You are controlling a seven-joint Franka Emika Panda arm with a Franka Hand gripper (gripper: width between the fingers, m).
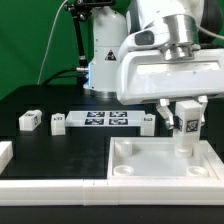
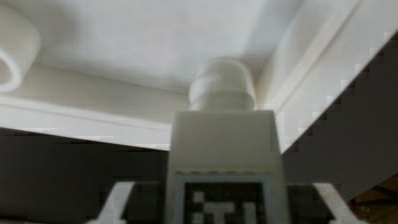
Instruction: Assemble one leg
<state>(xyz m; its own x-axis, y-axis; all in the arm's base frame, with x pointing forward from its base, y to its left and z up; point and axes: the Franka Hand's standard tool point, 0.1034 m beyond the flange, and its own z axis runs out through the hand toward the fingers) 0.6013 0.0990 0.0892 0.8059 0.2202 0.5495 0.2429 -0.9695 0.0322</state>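
Observation:
My gripper [image 1: 186, 116] is shut on a leg [image 1: 186, 126], a small white upright block with a black-and-white tag on its face. The leg stands upright over the far corner of the large white tray-like piece [image 1: 135, 172], at the exterior view's right. Its lower end hangs above the tray's surface. In the wrist view the leg [image 2: 224, 140] runs out from between my gripper [image 2: 224, 214] fingers, and its rounded end points at the raised inner corner of the tray [image 2: 107, 45].
The marker board [image 1: 106, 120] lies behind the tray. Loose legs lie at its ends: two at the exterior view's left [image 1: 29, 120] [image 1: 57, 123] and one at the other end [image 1: 147, 122]. Another white part [image 1: 5, 155] shows at the left edge.

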